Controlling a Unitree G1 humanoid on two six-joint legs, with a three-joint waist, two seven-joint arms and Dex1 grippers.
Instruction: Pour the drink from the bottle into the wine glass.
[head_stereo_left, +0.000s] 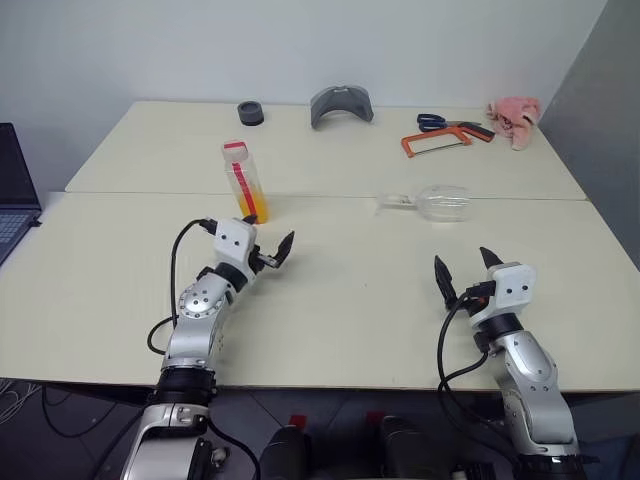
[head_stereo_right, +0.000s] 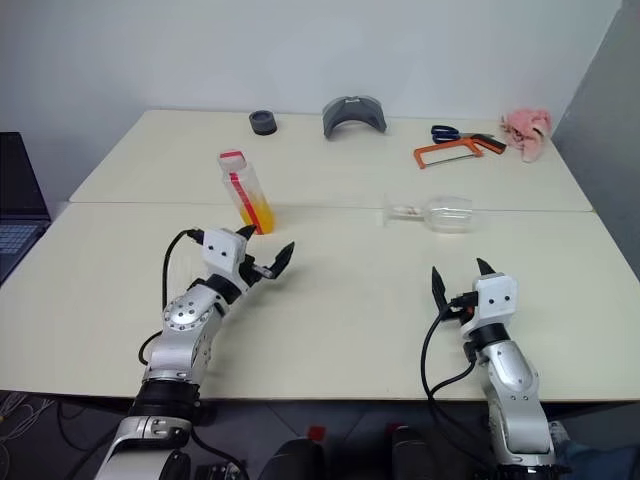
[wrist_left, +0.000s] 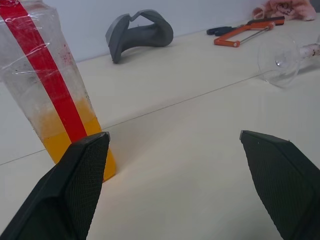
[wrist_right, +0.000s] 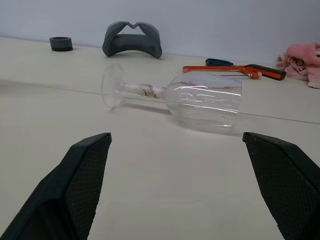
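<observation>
Just ahead of the left claw (head_stereo_left: 268, 252), slightly to its outer side, stands the small clear plastic bottle (head_stereo_left: 245, 181) with its red cap and red vertical label strip, leaning a little, with the bright orange-yellow drink (head_stereo_left: 255, 208) filling only its lower part. This claw is released, both black fingers spread wide, and holds nothing. The right claw (head_stereo_left: 464, 267) is also released and empty; well ahead of it the clear stemmed wine glass (head_stereo_left: 436, 202) lies on its side on the pale cream tabletop (head_stereo_left: 350, 290), foot toward the left claw's side, bowl toward the right.

I judge the task is at its very beginning: nothing is grasped, the cap is still on, and the glass cannot receive liquid as it lies. The next move probably calls for the right claw to reach forward, take the glass and set it upright, while the left claw advances and closes around the bottle's body.

Between both claws the tabletop is bare, so there is open room for moving. Beyond the glass and bottle, near the far edge, rest a grey curved plastic piece (head_stereo_left: 341, 104), a small dark ring (head_stereo_left: 250, 113), an orange-framed hacksaw (head_stereo_left: 445, 139) and a pink cloth (head_stereo_left: 515, 117), well apart from the work. The near edge runs just behind both claws.
</observation>
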